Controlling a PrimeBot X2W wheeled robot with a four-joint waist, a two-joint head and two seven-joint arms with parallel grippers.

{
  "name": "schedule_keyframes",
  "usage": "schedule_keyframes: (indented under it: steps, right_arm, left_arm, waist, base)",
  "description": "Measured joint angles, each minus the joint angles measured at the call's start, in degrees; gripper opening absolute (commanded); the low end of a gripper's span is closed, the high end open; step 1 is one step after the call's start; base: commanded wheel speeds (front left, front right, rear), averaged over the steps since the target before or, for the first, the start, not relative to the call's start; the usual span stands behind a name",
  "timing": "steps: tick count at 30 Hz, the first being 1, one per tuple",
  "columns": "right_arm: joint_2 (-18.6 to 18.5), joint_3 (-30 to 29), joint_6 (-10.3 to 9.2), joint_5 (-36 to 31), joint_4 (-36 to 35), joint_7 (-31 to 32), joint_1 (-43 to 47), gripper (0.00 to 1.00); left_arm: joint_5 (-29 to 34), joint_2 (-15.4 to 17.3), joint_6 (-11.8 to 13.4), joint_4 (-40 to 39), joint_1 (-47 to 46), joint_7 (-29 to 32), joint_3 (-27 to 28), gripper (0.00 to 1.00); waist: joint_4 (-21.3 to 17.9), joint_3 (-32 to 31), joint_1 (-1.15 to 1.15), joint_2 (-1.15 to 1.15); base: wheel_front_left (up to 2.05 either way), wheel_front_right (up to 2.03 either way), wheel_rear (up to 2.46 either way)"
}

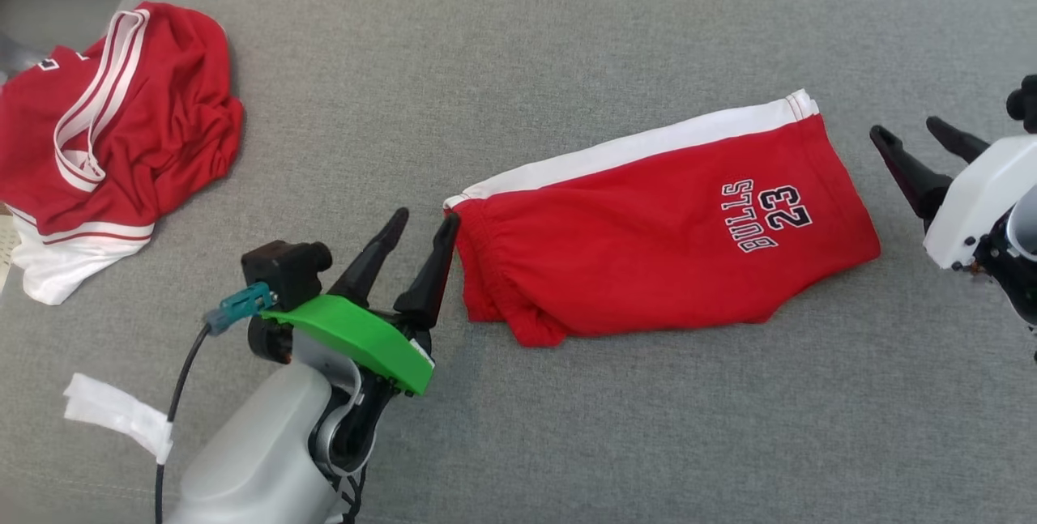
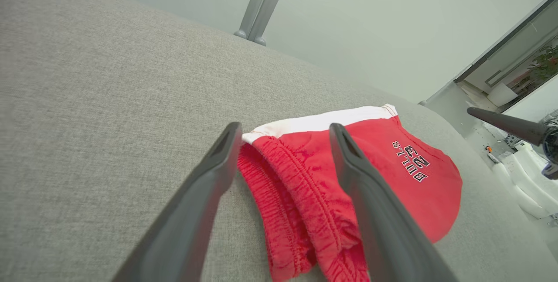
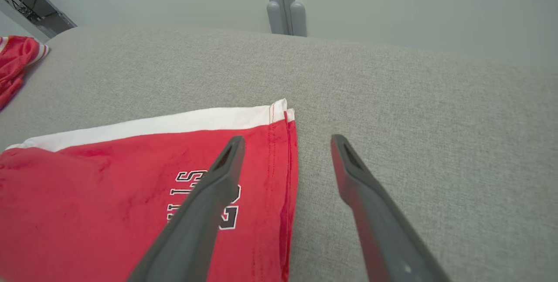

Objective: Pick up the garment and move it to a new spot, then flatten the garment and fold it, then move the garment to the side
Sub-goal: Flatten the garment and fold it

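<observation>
Two spread claws point(image 1: 425, 218) point(image 1: 907, 129) flank the folded shorts point(image 1: 648, 240)

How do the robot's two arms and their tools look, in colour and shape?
The left tool has two long, dark, tapering fingers on a bright green plate. A black box with a teal connector and a black cable sits beside it, above a pale grey forearm. The right tool has the same dark fingers, mounted on a white housing.
</observation>
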Motion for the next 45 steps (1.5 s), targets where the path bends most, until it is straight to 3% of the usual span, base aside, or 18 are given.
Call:
schedule_keyframes:
  steps: [2, 3, 11, 17, 29, 30, 31, 32, 39, 45]
  right_arm:
    - [0.7, -1.08, 0.0, 0.1, 1.08, 0.62, 1.18, 1.0]
    - [4.33, -5.53, -0.01, -0.58, 5.83, 1.78, 2.0, 1.0]
    - [9.22, -9.91, -0.01, -7.33, 12.82, 2.21, 0.76, 1.0]
    - [12.87, -12.29, 0.0, -11.35, 16.35, 2.22, -1.01, 1.0]
    - [16.58, -14.75, -0.03, -16.01, 21.02, 4.87, -2.32, 1.0]
    - [16.64, -14.6, -0.03, -16.55, 21.17, 5.1, -2.33, 0.9]
    - [16.7, -14.46, -0.03, -17.04, 21.29, 5.28, -2.33, 0.34]
    - [16.71, -14.4, -0.03, -17.42, 21.28, 5.27, -2.36, 0.0]
    - [16.53, -16.93, 0.2, -22.63, 22.01, 1.04, -2.46, 0.0]
    - [12.92, -22.85, 0.07, -29.02, 21.64, -2.47, -1.06, 0.0]
  left_arm:
    - [3.44, -0.19, 0.81, -2.15, 1.65, -0.2, 3.53, 1.0]
    - [15.6, -3.53, 1.23, -7.23, 7.87, -0.3, 13.9, 1.0]
    - [30.14, -10.23, 0.65, -12.48, 14.69, -0.3, 28.4, 1.0]
    - [33.57, -11.32, -0.09, -15.32, 16.76, -0.31, 33.52, 1.0]
    - [32.5, -11.45, -0.3, -17.34, 17.96, -0.3, 34.03, 1.0]
    - [32.51, -11.45, -0.31, -17.36, 17.96, -0.3, 34.1, 1.0]
    - [32.52, -11.45, -0.31, -17.33, 17.96, -0.3, 34.17, 1.0]
    - [32.52, -11.45, -0.31, -17.25, 17.96, -0.3, 34.18, 1.0]
    - [32.5, -11.46, -0.32, -16.69, 17.97, -0.31, 34.15, 1.0]
    - [32.61, -11.49, -0.33, -16.62, 18.01, -0.3, 33.95, 1.0]
  waist:
    - [-0.05, -0.76, 0.0, 0.0]
    - [0.86, -1.34, 0.0, 0.0]
    - [2.85, 0.02, 0.0, 0.0]
    - [3.74, 1.34, 0.0, 0.0]
    - [5.15, 2.46, 0.0, 0.0]
    - [5.17, 2.53, 0.0, 0.0]
    - [5.16, 2.62, 0.0, 0.0]
    - [5.13, 2.68, 0.0, 0.0]
    - [3.96, 2.71, 0.0, 0.0]
    - [1.89, 1.89, 0.0, 0.0]
  base:
    - [0.0, 0.0, 0.0]
    - [0.0, 0.0, 0.0]
    - [0.0, 0.0, 0.0]
    - [0.0, 0.0, 0.0]
    - [0.0, 0.0, 0.0]
    - [0.0, 0.0, 0.0]
    - [0.0, 0.0, 0.0]
    - [0.0, 0.0, 0.0]
    - [0.0, 0.0, 0.0]
    - [0.0, 0.0, 0.0]
